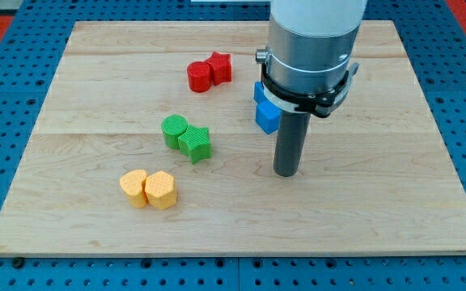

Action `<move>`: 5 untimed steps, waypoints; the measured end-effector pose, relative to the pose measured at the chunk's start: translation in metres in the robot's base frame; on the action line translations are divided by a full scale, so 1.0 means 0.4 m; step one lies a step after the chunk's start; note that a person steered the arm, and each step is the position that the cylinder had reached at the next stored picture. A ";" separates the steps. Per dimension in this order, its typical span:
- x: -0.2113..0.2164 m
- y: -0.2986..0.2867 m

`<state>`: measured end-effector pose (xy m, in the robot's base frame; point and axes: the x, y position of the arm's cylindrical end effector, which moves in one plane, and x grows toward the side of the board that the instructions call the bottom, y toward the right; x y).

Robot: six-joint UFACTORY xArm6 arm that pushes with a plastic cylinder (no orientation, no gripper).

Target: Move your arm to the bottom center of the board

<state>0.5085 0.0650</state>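
Observation:
My tip (286, 172) rests on the wooden board (95, 81), right of centre and a little below its middle. A blue block (266, 113) sits just above and left of the tip, partly hidden behind the arm. A red cylinder (199, 77) and a red star (219, 67) touch each other near the view's top centre. A green cylinder (174, 129) and a green star (195, 144) touch at the centre left. A yellow heart (134, 187) and a yellow hexagon (161, 190) touch at the lower left.
The board lies on a blue pegboard surface (6, 121). The arm's grey body (310, 48) hides part of the board's top right.

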 end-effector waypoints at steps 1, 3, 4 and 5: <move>0.000 0.000; 0.000 0.000; 0.040 0.006; 0.129 -0.043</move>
